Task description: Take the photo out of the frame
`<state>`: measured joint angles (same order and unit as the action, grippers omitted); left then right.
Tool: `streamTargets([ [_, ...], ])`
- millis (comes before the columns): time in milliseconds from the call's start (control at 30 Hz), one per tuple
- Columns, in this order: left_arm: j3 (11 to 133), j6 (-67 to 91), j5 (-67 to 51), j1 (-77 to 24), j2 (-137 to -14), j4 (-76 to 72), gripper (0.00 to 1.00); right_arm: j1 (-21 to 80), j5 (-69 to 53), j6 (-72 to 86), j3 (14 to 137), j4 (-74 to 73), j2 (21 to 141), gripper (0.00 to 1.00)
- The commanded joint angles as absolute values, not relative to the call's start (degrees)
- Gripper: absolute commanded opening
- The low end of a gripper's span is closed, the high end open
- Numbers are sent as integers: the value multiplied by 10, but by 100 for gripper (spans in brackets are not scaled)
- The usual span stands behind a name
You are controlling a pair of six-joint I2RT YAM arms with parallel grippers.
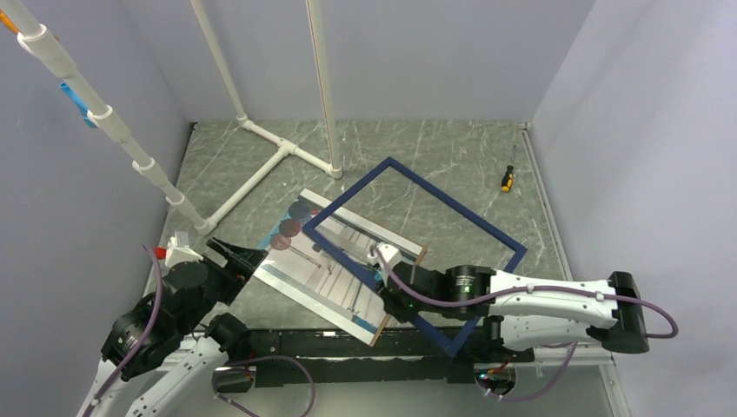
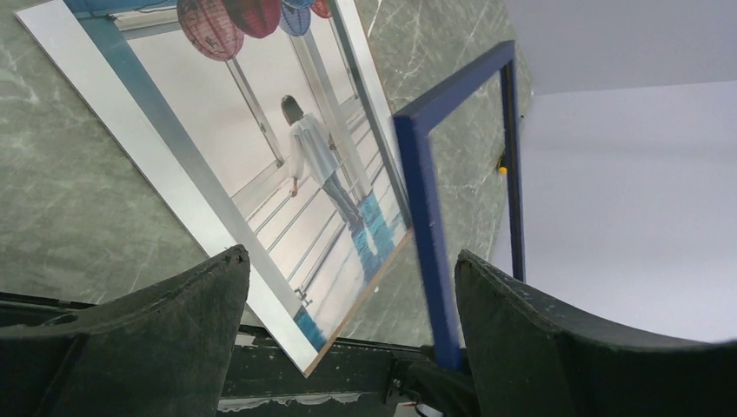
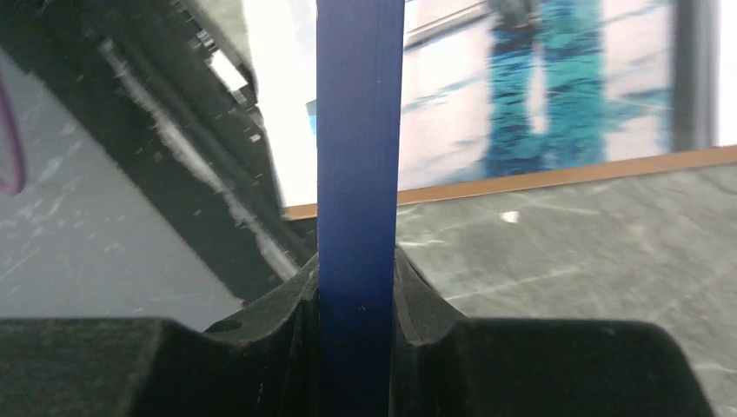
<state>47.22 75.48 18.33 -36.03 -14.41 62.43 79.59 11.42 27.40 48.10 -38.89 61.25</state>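
The photo [image 1: 322, 278] lies face up on the table, outside the frame, with a thin brown edge showing along its right side. In the left wrist view the photo [image 2: 261, 148] shows a small figure and red balls. The dark blue frame [image 1: 457, 204] holds nothing, and its left corner overlaps the photo in the top view. My right gripper [image 1: 393, 300] is shut on the frame's near-left bar. That bar [image 3: 358, 130] runs straight up between the jaws of my right gripper [image 3: 358, 278]. My left gripper [image 1: 239, 263] stands open at the photo's left corner, nothing between its fingers [image 2: 200, 304].
A white pipe structure [image 1: 269, 161] stands at the back left. A screwdriver with a yellow and black handle [image 1: 507, 178] lies at the back right. Pale walls close in three sides. A black rail [image 1: 348, 343] runs along the near edge.
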Motion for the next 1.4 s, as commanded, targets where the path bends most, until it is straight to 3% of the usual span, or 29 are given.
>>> streamTargets([
  [0, 469, 730, 186, -361, -142, 612, 90, 719, 160, 205, 467, -357, 562, 0],
  [167, 477, 720, 181, -361, -134, 616, 90, 568, 131, 101, 495, -354, 632, 0],
  [400, 485, 716, 188, -361, -107, 627, 90, 429, 154, -32, 589, -350, 806, 0],
  [733, 489, 684, 154, -361, -131, 603, 90, 356, -2, -195, 714, -267, 996, 0],
  [1267, 454, 663, 119, -361, -176, 545, 90, 241, -148, -285, 698, -219, 1080, 0],
  [1367, 449, 654, 105, -361, -194, 532, 90, 241, -122, -287, 691, -210, 1086, 10],
])
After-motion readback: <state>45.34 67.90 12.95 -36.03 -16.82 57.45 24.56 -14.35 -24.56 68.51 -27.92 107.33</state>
